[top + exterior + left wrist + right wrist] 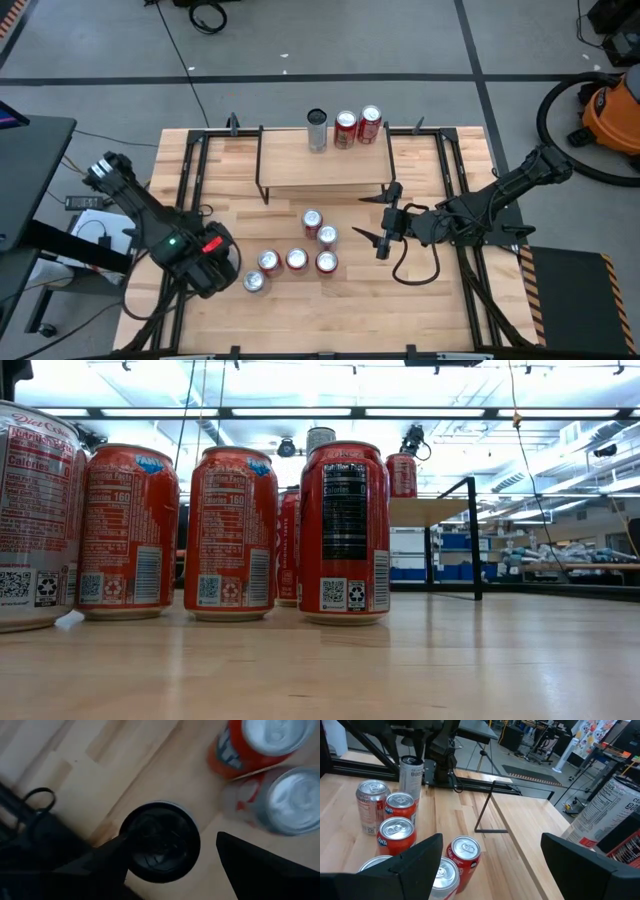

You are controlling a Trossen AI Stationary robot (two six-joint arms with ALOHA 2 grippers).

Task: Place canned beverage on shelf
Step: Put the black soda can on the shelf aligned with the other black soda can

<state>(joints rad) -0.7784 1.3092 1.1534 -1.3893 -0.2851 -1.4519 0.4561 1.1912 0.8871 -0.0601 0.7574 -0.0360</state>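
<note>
- Ten cans total: three on the shelf (320,170), seven on the tabletop (440,170).
- Three shelf cans stand upright in a row along the plank's far edge: one silver can (317,130), two red cans (346,130) (370,125) beside it.
- Six table cans sit in a loose cluster in front of the shelf, all upright.
- Two are nearest the shelf (312,222) (327,237), three are in a row behind them (268,262) (296,260) (326,262), and one silver Diet Coke can (254,282) is at the cluster's left end.
- Left gripper (172,836) is right above a separate black-topped can, fingers spread to either side of its top. One finger overlaps the rim in the wrist view and the other stands clear of it. Can't tell if there is contact.
- Right gripper (491,837) is high over the table just right of the cluster, in front of the shelf, fingers spread wide with nothing between them.
</note>
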